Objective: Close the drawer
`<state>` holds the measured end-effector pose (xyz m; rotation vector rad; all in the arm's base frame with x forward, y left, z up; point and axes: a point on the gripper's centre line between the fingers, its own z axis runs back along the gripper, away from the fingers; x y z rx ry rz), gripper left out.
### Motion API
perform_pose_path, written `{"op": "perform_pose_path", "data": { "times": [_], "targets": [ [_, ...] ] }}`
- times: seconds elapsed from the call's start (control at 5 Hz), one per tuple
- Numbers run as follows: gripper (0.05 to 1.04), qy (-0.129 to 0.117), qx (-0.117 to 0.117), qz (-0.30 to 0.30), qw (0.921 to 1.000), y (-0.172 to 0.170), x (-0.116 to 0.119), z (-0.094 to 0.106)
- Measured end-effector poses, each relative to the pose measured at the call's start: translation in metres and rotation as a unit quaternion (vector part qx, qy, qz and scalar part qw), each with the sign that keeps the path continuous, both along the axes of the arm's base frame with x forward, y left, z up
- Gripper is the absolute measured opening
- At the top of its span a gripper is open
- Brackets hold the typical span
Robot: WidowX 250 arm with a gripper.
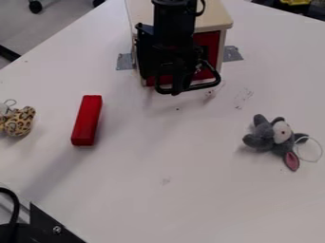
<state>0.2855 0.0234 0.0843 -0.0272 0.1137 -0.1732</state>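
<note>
"Since the drawer (211,42) is what matters, where is it on the tabletop (209,204)?"

"Up at the top of the view, in a box (217,18) with a pale wooden top. Its red front sits inside the box's frame, much of it hidden behind the gripper (176,76)."

"And what's the gripper doing?"

"It hangs down in front of the drawer. I can't tell whether it's spread or pressed together, or whether it touches the red front. A black curved bar (206,85) crosses low in front there too."

"What's beside the box?"

"A gray patch (125,61) on the left of the view and another gray patch (233,53) on the right, both flat on the tabletop."

"Anything nearer us?"

"A long red block (86,121) lies at a slant, left of center. Past it, at the left edge, is a spotted soft toy (19,122). Well apart on the right lies a gray soft toy (270,136) with a pink ear and a thin pale loop (319,151)."

"And the bottom left corner?"

"A black bracket (47,225) with a screw, and a black cable (16,204) curving beside it."
</note>
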Motion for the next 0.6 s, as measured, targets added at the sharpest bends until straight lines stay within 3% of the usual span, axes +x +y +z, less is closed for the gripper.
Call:
{"op": "perform_pose_path", "data": {
  "times": [0.2,0.4,0.6],
  "targets": [
    [0.997,0.005,-0.002,0.006,1.0,0.01,-0.02,0.033],
    [0.997,-0.004,-0.003,0.032,0.9995,0.021,-0.04,0.045],
    [0.997,-0.005,0.024,0.059,0.998,0.027,-0.051,0.042]
  ]
}}
